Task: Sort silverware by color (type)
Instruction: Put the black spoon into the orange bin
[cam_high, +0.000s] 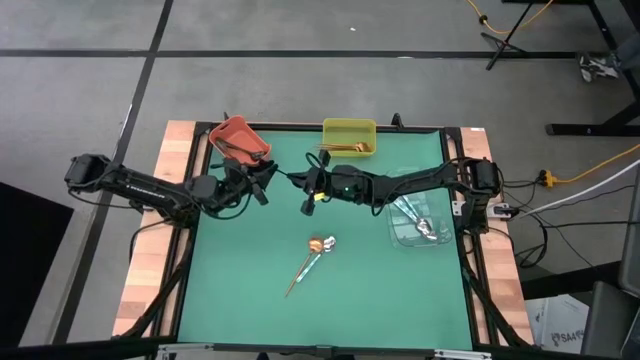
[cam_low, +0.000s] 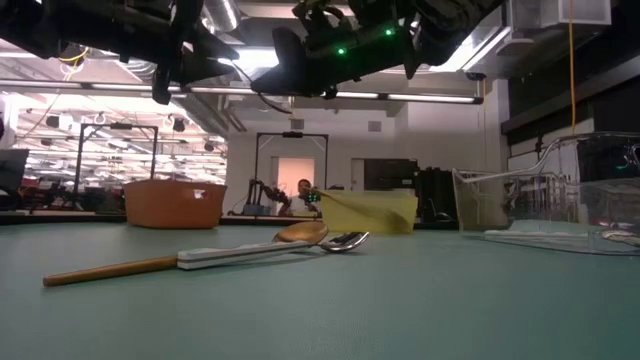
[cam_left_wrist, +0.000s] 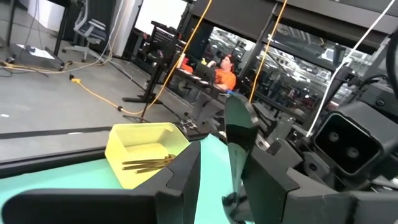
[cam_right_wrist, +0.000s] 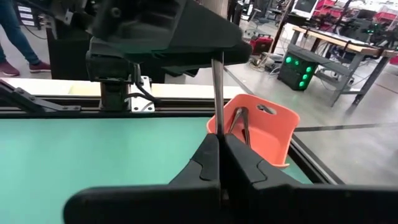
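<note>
both wrist views and high view | right gripper (cam_right_wrist: 219, 163) pinching dark spoon (cam_right_wrist: 217, 99)

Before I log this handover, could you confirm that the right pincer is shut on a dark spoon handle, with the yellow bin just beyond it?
Not quite: the bin just beyond is the orange bin, not the yellow one. The right wrist view shows the right pincer shut on the dark spoon handle, with that bin behind it.

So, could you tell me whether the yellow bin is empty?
Not empty: the yellow bin holds gold spoons, seen from above and from the left wrist.
</note>
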